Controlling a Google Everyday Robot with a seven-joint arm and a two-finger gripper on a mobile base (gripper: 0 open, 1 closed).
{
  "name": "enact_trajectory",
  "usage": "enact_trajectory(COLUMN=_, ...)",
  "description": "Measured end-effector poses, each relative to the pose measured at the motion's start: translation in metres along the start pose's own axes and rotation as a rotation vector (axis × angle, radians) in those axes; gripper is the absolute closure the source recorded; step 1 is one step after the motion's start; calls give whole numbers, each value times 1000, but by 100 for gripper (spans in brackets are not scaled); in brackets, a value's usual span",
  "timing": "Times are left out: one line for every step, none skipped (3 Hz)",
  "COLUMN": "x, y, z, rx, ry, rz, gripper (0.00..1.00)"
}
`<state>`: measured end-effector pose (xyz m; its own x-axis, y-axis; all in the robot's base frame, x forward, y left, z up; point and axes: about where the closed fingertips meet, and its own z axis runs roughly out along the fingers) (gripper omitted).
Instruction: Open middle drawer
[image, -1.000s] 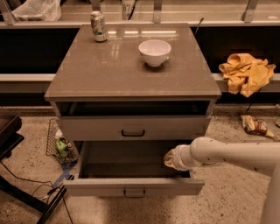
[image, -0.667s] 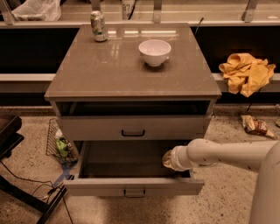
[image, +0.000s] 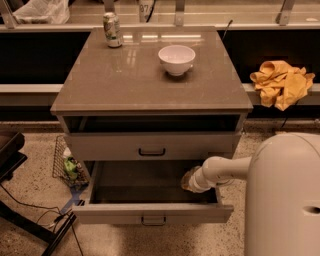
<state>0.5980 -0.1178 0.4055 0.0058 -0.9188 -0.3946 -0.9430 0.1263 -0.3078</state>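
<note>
Inside middle drawer (image: 125, 212), right end: hand (image: 189, 179), state unclear; drawer pulled camera-ward, long left-right.

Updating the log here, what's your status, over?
Gripper low inside middle drawer, right side. Drawer pulled well out of cabinet. Nothing seen blocking it.

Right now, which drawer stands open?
The middle drawer, pulled out with its inside showing and the gripper over its right end; the drawer above is pushed in.
</note>
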Motion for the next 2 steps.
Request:
enact_trajectory(x=0, y=0, z=2, rx=-2, ry=1, rz=0, gripper=100)
enact_trajectory(x=9, y=22, z=0, rx=-41, ry=5, rz=17, gripper=100)
